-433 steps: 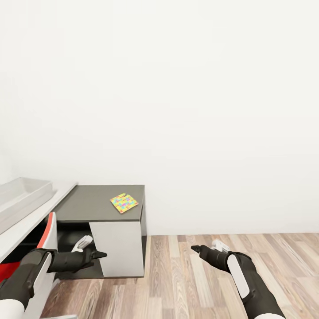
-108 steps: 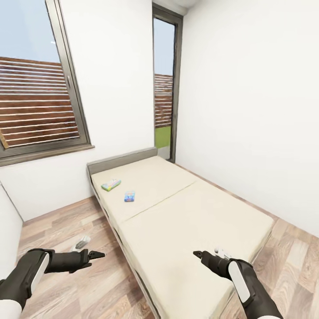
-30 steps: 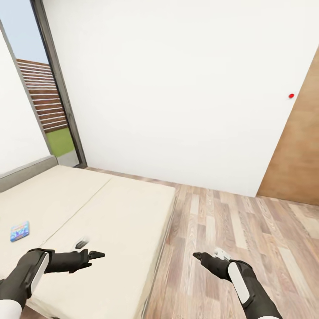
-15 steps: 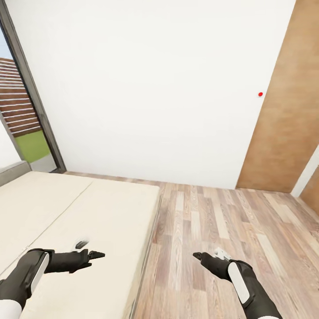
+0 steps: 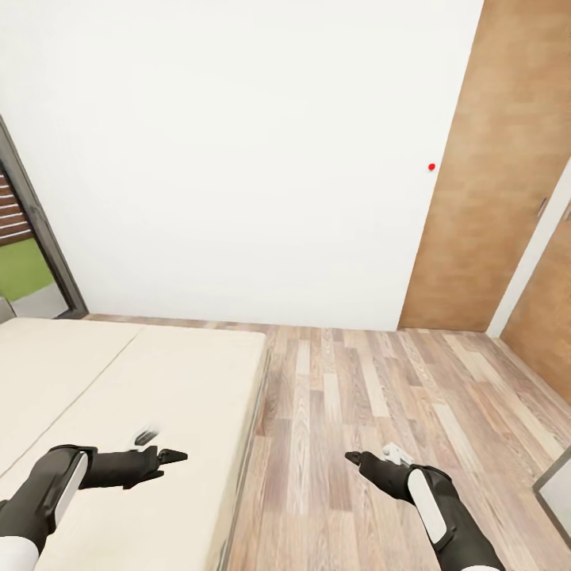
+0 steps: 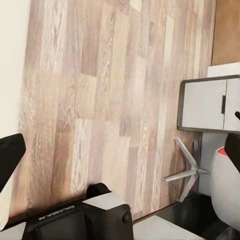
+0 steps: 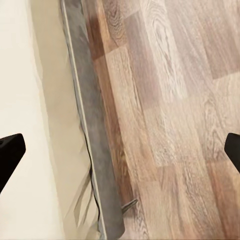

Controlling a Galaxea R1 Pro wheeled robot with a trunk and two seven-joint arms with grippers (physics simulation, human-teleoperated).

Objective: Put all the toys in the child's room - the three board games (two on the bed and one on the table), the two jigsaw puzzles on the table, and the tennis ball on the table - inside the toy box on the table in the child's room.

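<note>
The bed lies at the left of the head view — a cream mattress in two sections, its foot corner reaching toward the middle of the wooden floor, and the part of its surface in view is bare. Beyond it stand a white wall with a small red dot, a wooden door at the right, and a dark window frame at the far left. The left end effector hangs above the mattress near the bed's side edge, its black fingers spread wide apart in the left wrist view and holding nothing. The right end effector hangs over the floor, well apart from the bed, likewise released — its two fingertips sit at opposite edges of the right wrist view, with the bed's grey side rail and bare planks between them. The left wrist view also takes in a grey cabinet and a chair's metal star base.
</note>
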